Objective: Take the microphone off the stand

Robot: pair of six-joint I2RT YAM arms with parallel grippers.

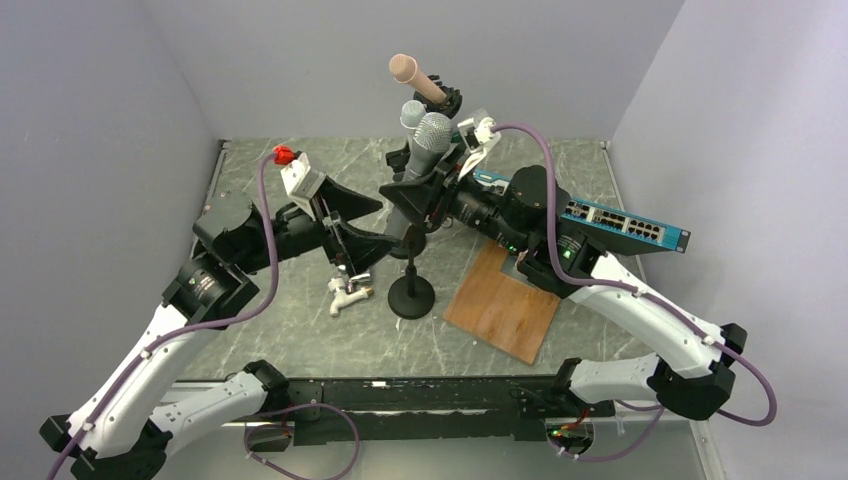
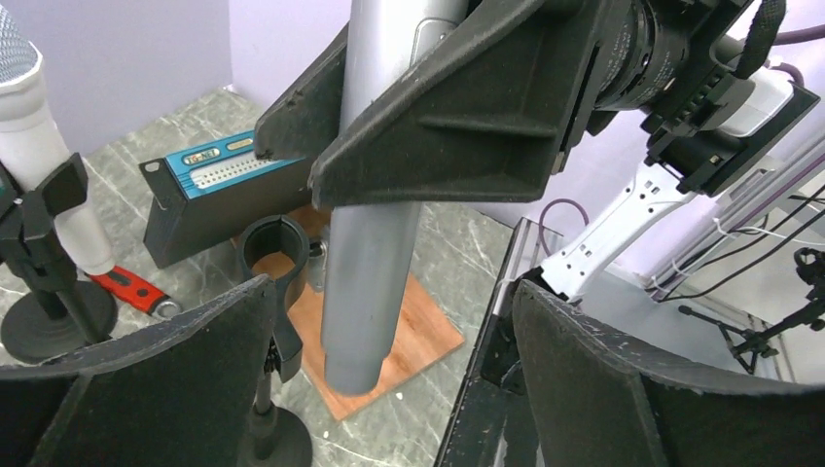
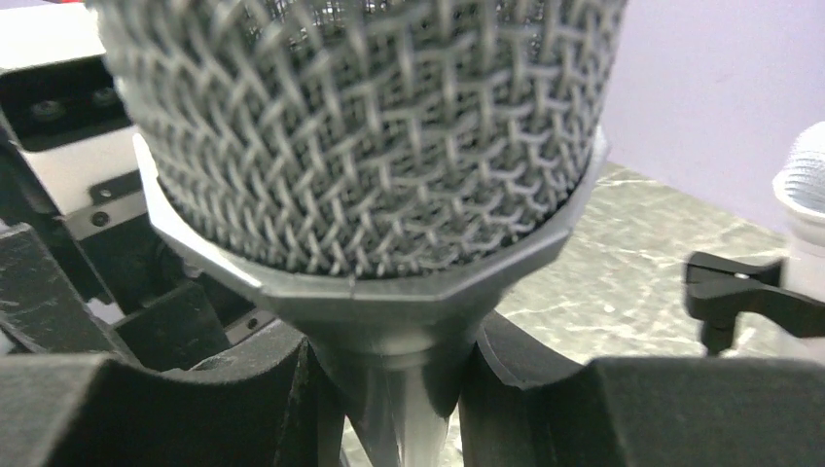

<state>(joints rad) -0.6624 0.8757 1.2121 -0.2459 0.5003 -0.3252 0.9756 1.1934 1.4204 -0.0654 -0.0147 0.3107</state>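
Observation:
My right gripper point(image 1: 425, 190) is shut on the grey microphone point(image 1: 430, 140), just under its mesh head point(image 3: 360, 126); its black pads point(image 3: 243, 409) press on the neck. In the left wrist view the microphone's body point(image 2: 375, 243) hangs free, its lower end beside the stand's clip point(image 2: 277, 248), which is empty. The black stand point(image 1: 411, 290) rises from a round base near the table's middle. My left gripper point(image 1: 365, 235) is open, its wide-apart fingers point(image 2: 146, 370) either side of the stand's pole and the microphone's body, gripping nothing.
A pink microphone point(image 1: 415, 78) stands behind. A white microphone on a stand point(image 2: 39, 146) shows at left. A blue network switch point(image 1: 620, 222), a wooden board point(image 1: 505, 303), a white fitting point(image 1: 350, 293) and a red-handled tool point(image 2: 136, 289) lie on the table.

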